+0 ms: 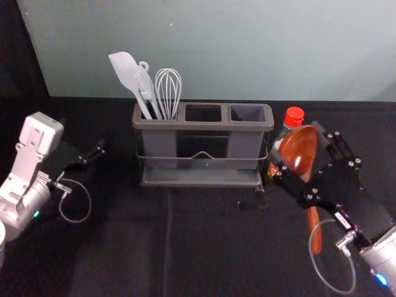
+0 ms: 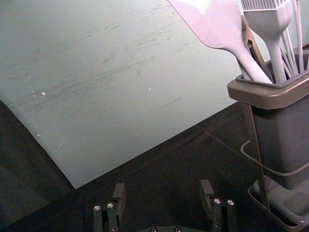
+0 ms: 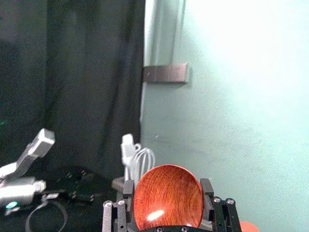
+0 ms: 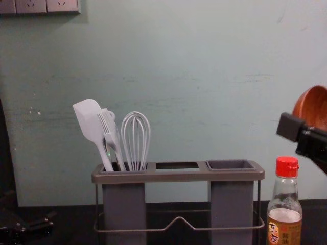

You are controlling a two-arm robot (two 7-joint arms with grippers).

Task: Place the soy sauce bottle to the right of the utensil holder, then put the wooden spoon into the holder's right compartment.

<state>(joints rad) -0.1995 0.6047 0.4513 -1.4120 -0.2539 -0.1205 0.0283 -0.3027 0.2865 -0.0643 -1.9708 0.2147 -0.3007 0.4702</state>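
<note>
My right gripper (image 1: 298,148) is shut on the wooden spoon (image 1: 299,150), its bowl up and its handle hanging down, right of the utensil holder (image 1: 204,125). In the right wrist view the spoon's bowl (image 3: 168,197) sits between the fingers of the right gripper (image 3: 168,200). The soy sauce bottle (image 4: 285,214) stands upright just right of the holder, below and behind the spoon; its red cap (image 1: 294,116) shows beside the bowl. The holder's right compartment (image 4: 231,165) has nothing in it. My left gripper (image 1: 99,154) is parked at the left, open in the left wrist view (image 2: 164,193).
A spatula (image 1: 127,73), a brush and a whisk (image 1: 167,90) stand in the holder's left compartment. A wall (image 1: 216,49) rises behind the black-covered table (image 1: 204,247). A wall socket panel (image 4: 48,6) is at the chest view's upper left.
</note>
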